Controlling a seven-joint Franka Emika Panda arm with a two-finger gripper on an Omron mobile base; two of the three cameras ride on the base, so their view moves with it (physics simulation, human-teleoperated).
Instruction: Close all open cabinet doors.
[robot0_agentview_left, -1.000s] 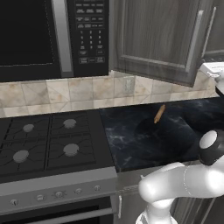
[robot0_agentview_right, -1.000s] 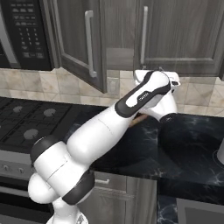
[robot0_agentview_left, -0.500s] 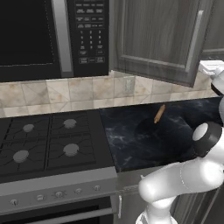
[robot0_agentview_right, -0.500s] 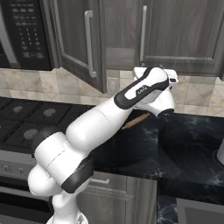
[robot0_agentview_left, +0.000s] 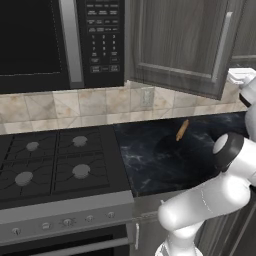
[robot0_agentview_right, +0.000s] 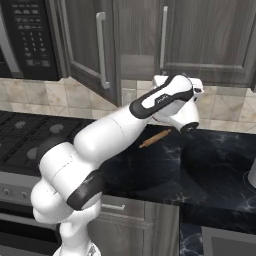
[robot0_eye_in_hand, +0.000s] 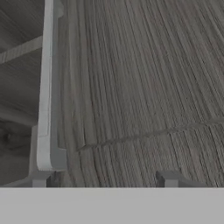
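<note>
Gripper (robot0_eye_in_hand: 105, 178) faces the open cabinet door (robot0_eye_in_hand: 144, 87), fingertips spread and holding nothing.
Door panel lies dead ahead at twelve o'clock, swung out over the counter (robot0_agentview_left: 165, 160); its upright silver handle (robot0_eye_in_hand: 46, 87) runs at ten o'clock; rolling pin (robot0_agentview_right: 155, 138) below.

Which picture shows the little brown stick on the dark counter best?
The right base view: the brown stick lies whole on the dark counter, just below the robot's hand. The left base view shows it too, smaller and farther off, under the open cabinet door. The hand view looks at wood grain and a silver handle.
</note>
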